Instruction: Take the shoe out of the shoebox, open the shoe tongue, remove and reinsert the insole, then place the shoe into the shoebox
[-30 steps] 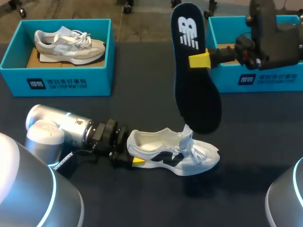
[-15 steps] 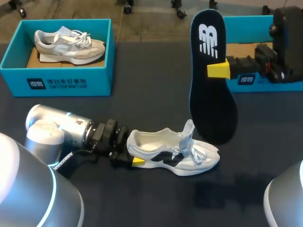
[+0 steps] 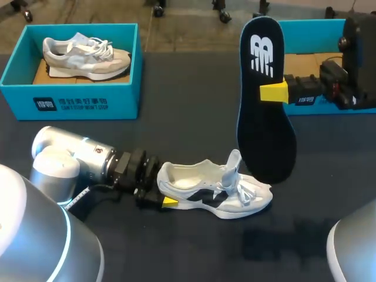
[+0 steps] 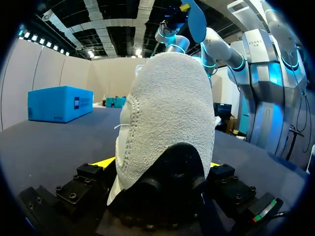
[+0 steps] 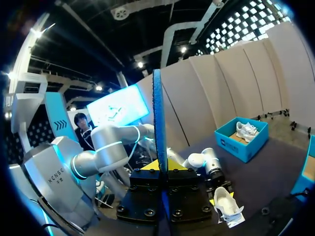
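Table [image 3: 176, 126], dark and matte, with a white shoe [image 3: 214, 191] lying on its sole, heel clamped by the left gripper [image 3: 163, 191]. The right gripper [image 3: 273, 92] pinches the dark insole [image 3: 264, 123] on end in the air near the toe. At the far edge stand two blue boxes. The left shoebox [image 3: 70, 104] holds a beige shoe [image 3: 85, 57], and the right shoebox [image 3: 305, 26] sits behind the right arm.

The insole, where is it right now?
In the head view, the insole hangs upright in the right gripper, right of the table's middle, its lower end by the toe of the white shoe.
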You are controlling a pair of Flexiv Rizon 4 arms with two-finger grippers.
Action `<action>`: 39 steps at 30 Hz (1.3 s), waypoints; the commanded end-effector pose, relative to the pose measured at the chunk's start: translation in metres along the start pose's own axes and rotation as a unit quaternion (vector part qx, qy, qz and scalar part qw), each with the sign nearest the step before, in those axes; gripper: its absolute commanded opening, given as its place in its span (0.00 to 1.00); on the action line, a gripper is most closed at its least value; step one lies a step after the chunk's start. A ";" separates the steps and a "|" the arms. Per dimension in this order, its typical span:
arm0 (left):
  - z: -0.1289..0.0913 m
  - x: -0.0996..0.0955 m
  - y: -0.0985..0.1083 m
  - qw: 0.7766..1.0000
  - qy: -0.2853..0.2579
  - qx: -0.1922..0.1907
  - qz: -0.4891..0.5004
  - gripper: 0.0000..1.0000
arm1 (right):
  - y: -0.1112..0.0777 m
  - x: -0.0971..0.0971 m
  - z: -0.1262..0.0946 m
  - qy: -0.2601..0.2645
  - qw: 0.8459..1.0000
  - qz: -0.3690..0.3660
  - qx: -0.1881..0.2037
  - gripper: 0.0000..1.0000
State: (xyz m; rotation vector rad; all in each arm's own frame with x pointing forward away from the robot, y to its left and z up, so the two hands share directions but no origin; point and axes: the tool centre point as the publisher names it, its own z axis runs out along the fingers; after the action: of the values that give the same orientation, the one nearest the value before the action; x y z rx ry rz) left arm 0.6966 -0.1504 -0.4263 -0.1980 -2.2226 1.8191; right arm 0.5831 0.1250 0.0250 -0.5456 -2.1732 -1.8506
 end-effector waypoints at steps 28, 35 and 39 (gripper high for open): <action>-0.046 0.002 -0.006 0.992 -0.058 -0.111 -0.026 1.00 | 0.002 -0.003 0.003 0.001 1.000 0.001 0.002 0.00; -0.046 0.002 -0.006 0.992 -0.058 -0.111 -0.026 1.00 | 0.002 -0.003 0.003 0.001 1.000 0.001 0.002 0.00; -0.046 0.002 -0.006 0.992 -0.058 -0.111 -0.026 1.00 | 0.002 -0.003 0.003 0.001 1.000 0.001 0.002 0.00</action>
State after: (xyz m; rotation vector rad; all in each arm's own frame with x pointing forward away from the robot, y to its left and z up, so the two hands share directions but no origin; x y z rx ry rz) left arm 0.7087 -0.1076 -0.4118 -0.0779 -2.4828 1.5966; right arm 0.5820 0.1245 0.0242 -0.5475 -2.1725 -1.8535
